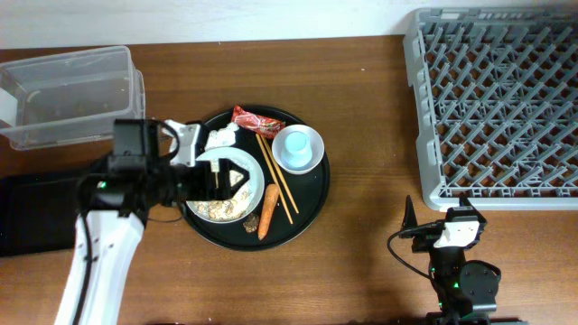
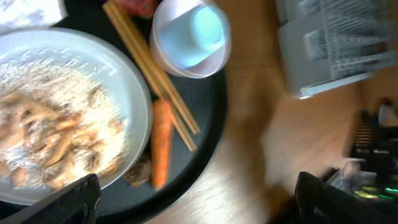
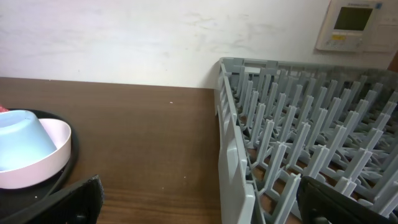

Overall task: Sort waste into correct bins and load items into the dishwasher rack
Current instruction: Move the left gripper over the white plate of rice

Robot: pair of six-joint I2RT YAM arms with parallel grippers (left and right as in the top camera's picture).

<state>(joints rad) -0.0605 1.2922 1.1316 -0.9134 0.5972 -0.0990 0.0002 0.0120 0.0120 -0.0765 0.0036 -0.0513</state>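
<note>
A round white bowl (image 1: 200, 209) holding pale rice with brown bits (image 1: 221, 209) sits on a round black tray (image 1: 312, 194). My left gripper (image 1: 230, 178) hovers open over the bowl and holds nothing. On the tray lie an orange carrot (image 1: 268, 209), two wooden chopsticks (image 1: 275, 181), a light-blue cup (image 1: 297, 147) in a small white dish, a red wrapper (image 1: 257, 120) and a white tissue (image 1: 221, 138). The left wrist view shows the rice (image 2: 56, 124), carrot (image 2: 160, 143), chopsticks (image 2: 155, 78), cup (image 2: 199, 34) and its open jaws (image 2: 199, 202). My right gripper (image 1: 433, 230) is open and empty.
A clear plastic tub (image 1: 72, 95) stands at the back left, with a flat black tray (image 1: 36, 217) in front of it. The large grey dishwasher rack (image 1: 497, 99) fills the back right; the right wrist view shows its wall (image 3: 230, 155) close by.
</note>
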